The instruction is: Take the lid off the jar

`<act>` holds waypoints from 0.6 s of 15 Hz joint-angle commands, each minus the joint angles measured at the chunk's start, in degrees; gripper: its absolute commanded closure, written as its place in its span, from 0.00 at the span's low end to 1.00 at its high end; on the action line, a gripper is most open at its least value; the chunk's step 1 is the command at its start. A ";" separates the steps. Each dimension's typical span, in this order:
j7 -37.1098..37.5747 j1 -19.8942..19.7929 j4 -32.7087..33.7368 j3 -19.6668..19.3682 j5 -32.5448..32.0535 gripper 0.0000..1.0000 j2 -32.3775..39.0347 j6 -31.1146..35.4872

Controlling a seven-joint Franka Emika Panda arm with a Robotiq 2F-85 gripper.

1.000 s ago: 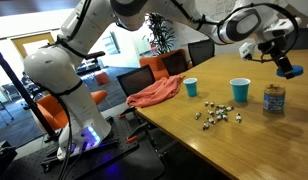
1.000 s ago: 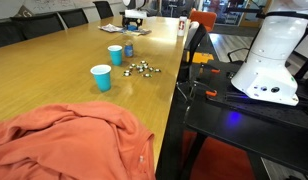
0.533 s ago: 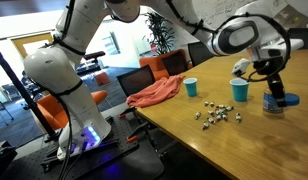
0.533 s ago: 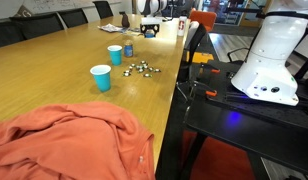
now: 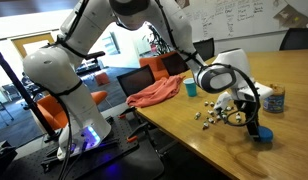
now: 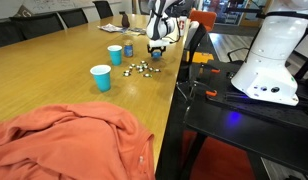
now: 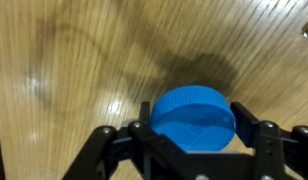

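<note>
Lid [image 7: 194, 115] in my gripper [image 7: 198, 142], that was the picture: the jaws were drawn in on the blue disc from both sides, fingers [image 7: 262, 138] against its rim, so it sat level with its flat top up toward the wrist camera. I held it by the edge because a thin cap offers little else to take. In an exterior view the gripper [image 5: 256, 130] was down low at the near right part of the table [image 5: 194, 150], with the lid [image 5: 263, 138] at the tips, right at the wood; I could not tell whether it was touching. The jar [image 5: 275, 98] stood upright farther back and a little right, well apart from the lid and open on top, so I judged the removal itself done and only the setting-down left. That bare spot made sense: it was clear of the scattered small pieces [image 5: 211, 116] to the left and of the blue cup [image 5: 191, 87] farther left. The orange cloth [image 5: 154, 93] lay at the far left edge, out of it all.
</note>
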 commanded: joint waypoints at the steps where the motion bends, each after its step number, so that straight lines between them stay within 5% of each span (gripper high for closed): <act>1: -2.27 0.19 -3.86 1.76 2.85 0.05 0.64 10.27; 5: -6.46 -2.18 -10.56 4.76 5.36 0.00 -6.89 18.89; 9: -10.92 -6.21 -15.27 8.16 4.91 0.00 -17.99 16.27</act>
